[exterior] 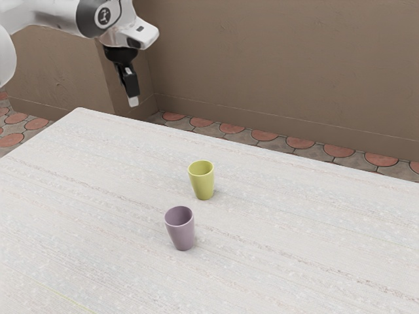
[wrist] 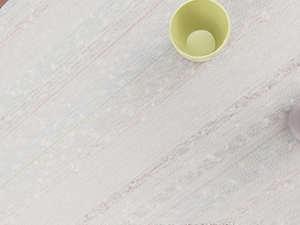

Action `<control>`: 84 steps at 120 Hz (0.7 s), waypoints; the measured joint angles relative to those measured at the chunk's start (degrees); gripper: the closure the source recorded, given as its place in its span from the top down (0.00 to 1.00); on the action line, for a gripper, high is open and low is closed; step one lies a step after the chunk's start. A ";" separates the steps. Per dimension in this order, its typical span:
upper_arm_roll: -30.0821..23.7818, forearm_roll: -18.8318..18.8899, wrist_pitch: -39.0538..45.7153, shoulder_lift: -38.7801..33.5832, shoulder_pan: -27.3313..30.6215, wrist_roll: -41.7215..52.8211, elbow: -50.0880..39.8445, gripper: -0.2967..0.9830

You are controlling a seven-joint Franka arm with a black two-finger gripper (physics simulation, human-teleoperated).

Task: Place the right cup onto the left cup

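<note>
Purple cup (exterior: 181,234) standing upright on a whitish table (exterior: 301,261), lower centre of the exterior view, yellow cup (exterior: 203,185) upright just beyond, near mid-frame, black gripper (exterior: 133,101) hanging upper left, whether parted or clenched I cannot tell

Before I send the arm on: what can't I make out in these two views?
Purple cup, wrist view: largely cut off by the picture's edge.
Purple cup's inner bottom, exterior view: hidden by its near wall.
Base of the arm, exterior view: cut off by the left edge.
</note>
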 joint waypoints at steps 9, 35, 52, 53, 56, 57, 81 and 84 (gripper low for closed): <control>-1.55 -1.98 1.08 -1.04 -0.15 1.53 -5.17 0.77; -5.32 -3.78 11.22 -1.40 -0.90 3.56 -21.28 0.77; -5.66 -3.77 17.16 -1.14 -0.74 3.87 -27.87 0.77; -5.67 -3.77 17.49 -1.06 -0.75 3.89 -28.11 0.77; -5.70 -3.76 18.44 -0.73 -0.79 3.93 -28.67 0.77; -5.70 -3.76 18.74 -0.58 -0.81 3.94 -28.82 0.77; -6.66 -3.34 25.39 2.48 -1.93 4.09 -31.62 0.77; -6.88 -3.15 25.97 2.83 -2.07 4.07 -31.64 0.77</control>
